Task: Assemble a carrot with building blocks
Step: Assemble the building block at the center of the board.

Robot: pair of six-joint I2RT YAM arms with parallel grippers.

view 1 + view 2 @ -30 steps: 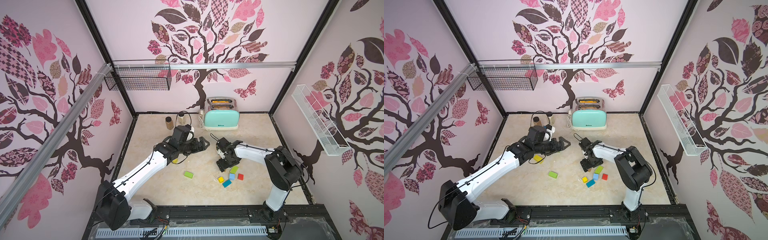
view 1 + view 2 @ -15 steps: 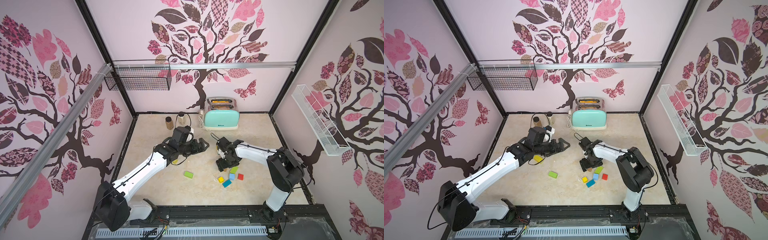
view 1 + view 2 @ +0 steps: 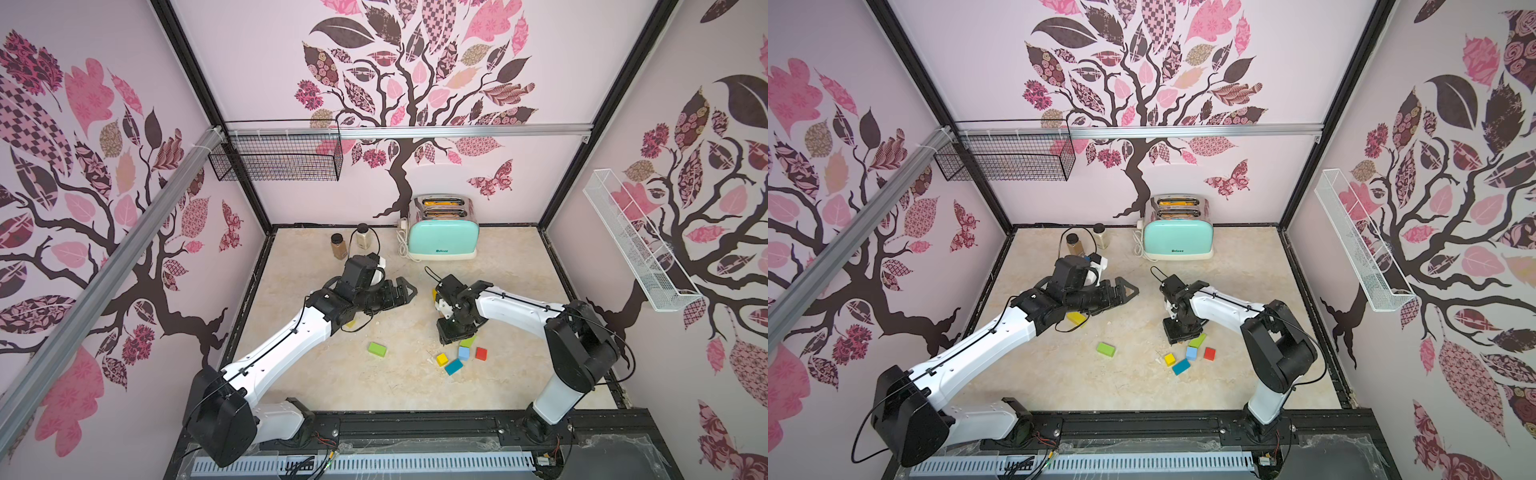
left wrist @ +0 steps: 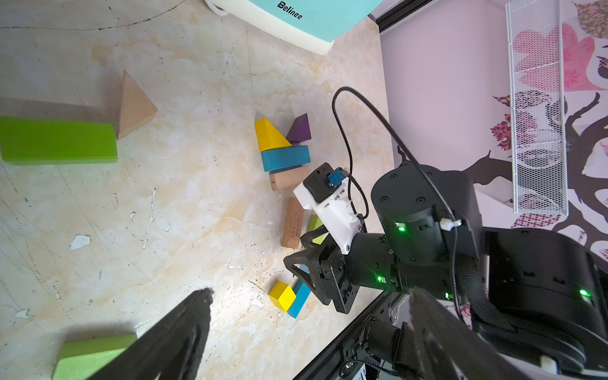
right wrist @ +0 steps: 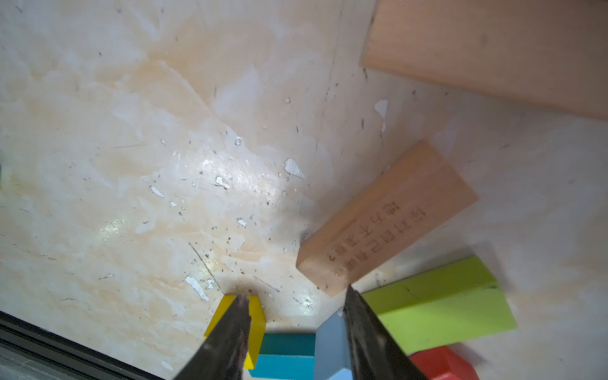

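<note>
- The building blocks lie scattered on the table point(image 3: 519, 270). Near its front edge sit a yellow cube point(image 3: 441, 359), light blue cube point(image 3: 464, 353), red cube point(image 3: 481, 353), teal bar point(image 3: 453, 367) and green wedge point(image 3: 467, 342). A green block point(image 3: 377, 349) lies apart, toward the left arm's side.
- A tan bar point(image 5: 388, 217) printed with characters lies flat just beside the green wedge.
- Farther back, a yellow wedge point(image 4: 268, 135), purple wedge point(image 4: 300, 130), second teal bar point(image 4: 285, 158) and tan block point(image 4: 288, 177) are packed together.
- Elsewhere a long green bar point(image 4: 57, 140) has a tan wedge point(image 4: 133, 105) against its end.
- The right end effector point(image 3: 452, 334) points down over the front cluster. Its jaws stand partly apart, the teal bar and light blue cube show between the fingers point(image 5: 227, 335), and it holds nothing. One tip meets the tan bar's corner in the wrist view; contact cannot be told.
- The left end effector point(image 3: 409, 292) is held above mid-table, jaws spread wide and empty, with a yellow block point(image 3: 1075, 318) under its wrist.
- A mint toaster point(image 3: 442, 235) and two spice jars point(image 3: 338, 246) stand at the back wall.
</note>
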